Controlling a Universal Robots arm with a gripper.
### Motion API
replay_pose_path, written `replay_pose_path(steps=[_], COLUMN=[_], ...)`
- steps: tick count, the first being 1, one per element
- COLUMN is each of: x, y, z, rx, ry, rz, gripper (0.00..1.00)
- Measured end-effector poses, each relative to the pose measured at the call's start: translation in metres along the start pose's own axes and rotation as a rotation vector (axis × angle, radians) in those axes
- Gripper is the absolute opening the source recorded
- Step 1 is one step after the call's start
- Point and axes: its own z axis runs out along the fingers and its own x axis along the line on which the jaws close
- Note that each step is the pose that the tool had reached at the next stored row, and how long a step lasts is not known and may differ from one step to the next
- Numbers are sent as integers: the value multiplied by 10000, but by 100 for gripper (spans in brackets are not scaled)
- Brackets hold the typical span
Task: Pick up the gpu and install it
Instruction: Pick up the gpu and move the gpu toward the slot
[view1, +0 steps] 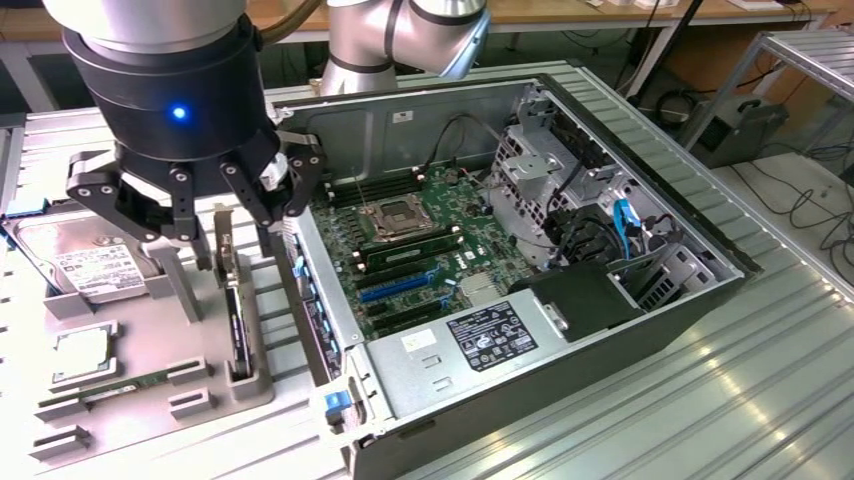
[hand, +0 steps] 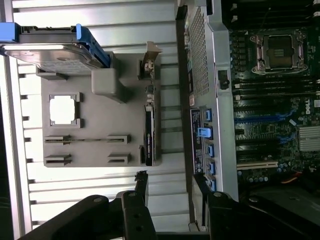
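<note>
Nearest the lens is the arm's black wrist housing (view1: 167, 90), blue light lit, with the jaws spread wide and holding nothing. They hang above the grey holder tray (view1: 140, 335), over the bracket end of the gpu (view1: 239, 330), and no contact is visible. The gpu stands on edge in a slot along the tray's side nearest the open computer case (view1: 561, 300), its silver bracket at the end beneath the jaws. The same tray carries a hard drive (view1: 80, 265), a processor chip (view1: 83, 352) and a memory stick (view1: 127, 388). The case lies on its side on the slatted metal counter (view1: 747, 380), just beside the tray, with the motherboard (view1: 414, 250) exposed.
</note>
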Motion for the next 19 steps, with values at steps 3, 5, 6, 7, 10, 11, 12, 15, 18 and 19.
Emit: replay_pose_path(steps=[3,5,6,7,10,11,12,15,18,19], x=[13,73,74,76,82,84,86,93,104,112], y=[-1,-5,-6,-6,-6,-6,-6,-7,-8,-8], z=[0,7,6,7,7,7,7,7,9,10], rx=[0,0,0,0,0,0,0,0,0,1], ry=[1,0,0,0,0,0,0,0,0,0], rz=[0,0,0,0,0,0,0,0,0,0], gripper=[48,48,48,48,48,48,48,48,48,48])
